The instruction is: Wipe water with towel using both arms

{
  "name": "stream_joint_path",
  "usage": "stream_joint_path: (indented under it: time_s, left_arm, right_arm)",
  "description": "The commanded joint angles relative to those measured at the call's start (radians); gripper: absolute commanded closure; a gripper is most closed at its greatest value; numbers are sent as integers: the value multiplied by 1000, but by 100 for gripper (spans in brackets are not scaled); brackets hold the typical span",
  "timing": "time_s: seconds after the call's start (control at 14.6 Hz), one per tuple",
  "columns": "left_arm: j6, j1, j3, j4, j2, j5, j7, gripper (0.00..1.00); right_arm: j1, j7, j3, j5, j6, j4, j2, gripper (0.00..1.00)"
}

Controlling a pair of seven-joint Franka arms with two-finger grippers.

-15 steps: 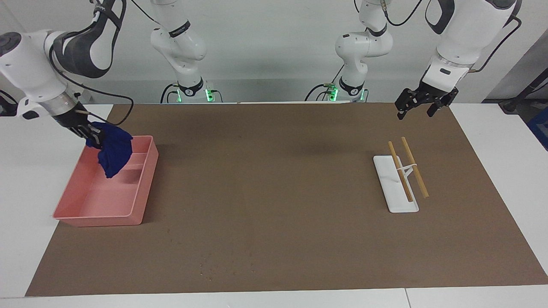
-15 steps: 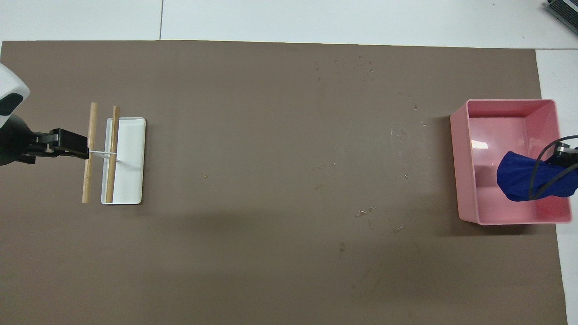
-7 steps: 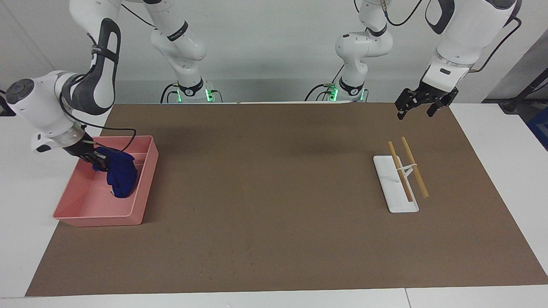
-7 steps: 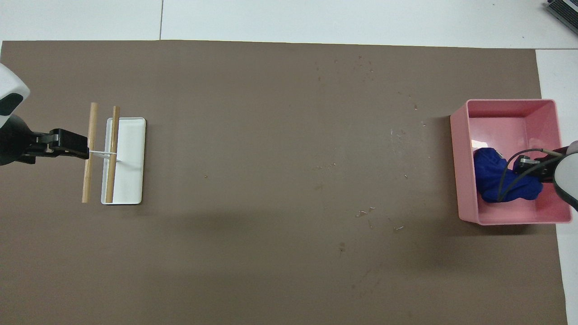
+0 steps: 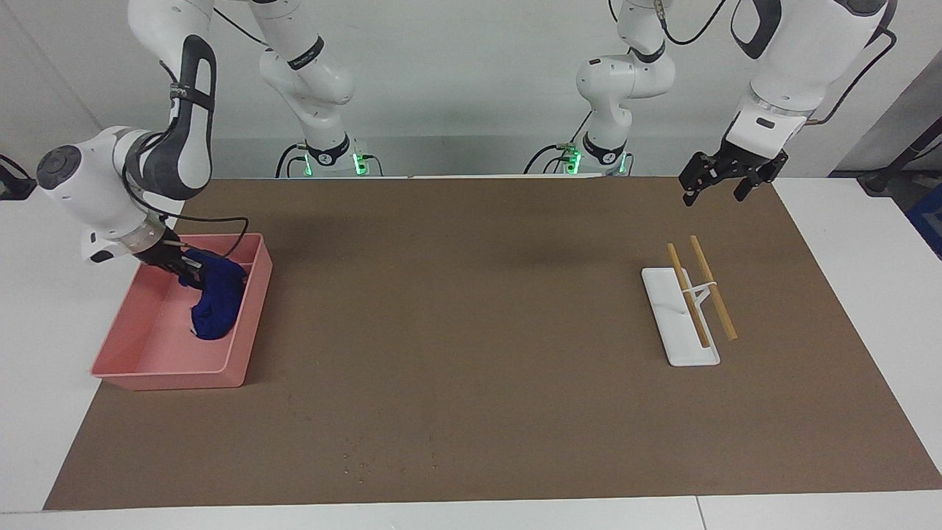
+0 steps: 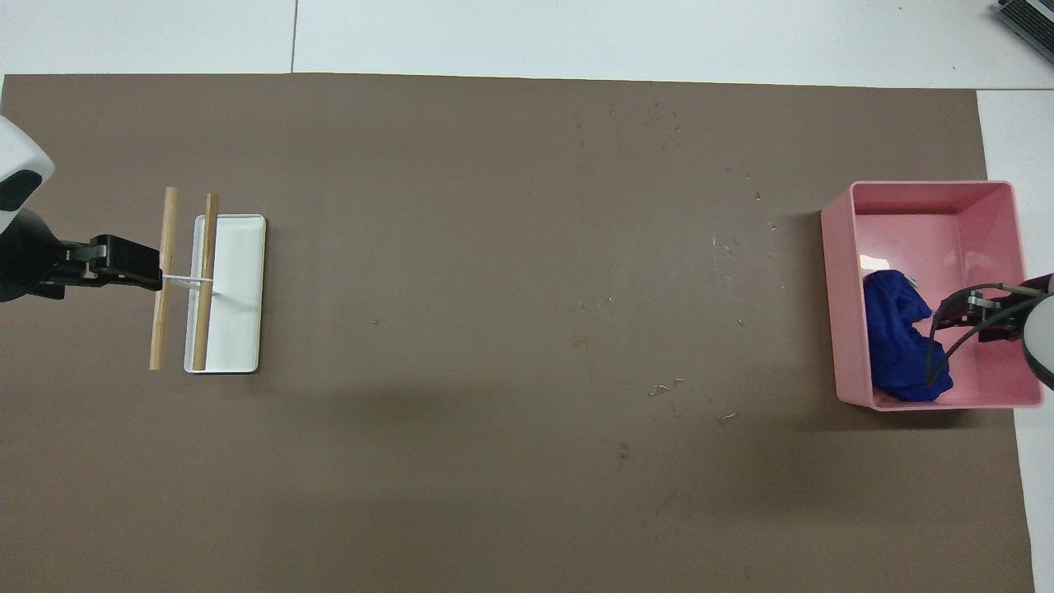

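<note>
Right gripper is down inside the pink bin, at the right arm's end of the table. The blue towel is heaped on the bin floor, to one side of the fingertips. Jaws look partly spread in the overhead view, but I can't tell whether they are pinching cloth or free of it. Towel in the bin reads as drop-off, so wiping looks finished.

Water: only faint specks on the brown mat, well apart from both sets of jaws, toward the table edge away from the robots.

Left gripper waits in the air, jaws spread and empty. The white towel rack with two wooden rods sits on the mat below and forward of it, presumably the towel's rest.
</note>
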Motion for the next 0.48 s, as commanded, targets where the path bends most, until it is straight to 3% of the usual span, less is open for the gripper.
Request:
stream_joint_path:
  time_s: [0.0,0.21,0.41]
  left_arm:
    - [-3,14,-5,-17,-21,-14,6,0]
    - [-3,14,-5,-17,-21,-14,6,0]
    - [-3,14,-5,-17,-21,-14,6,0]
  right_arm:
    - [19,-12,17,-27,-82,65,-47,1]
    - [70,73,17,-31,-115,110,-98,1]
    - [142,172,27,-30,-230,218,-98,1]
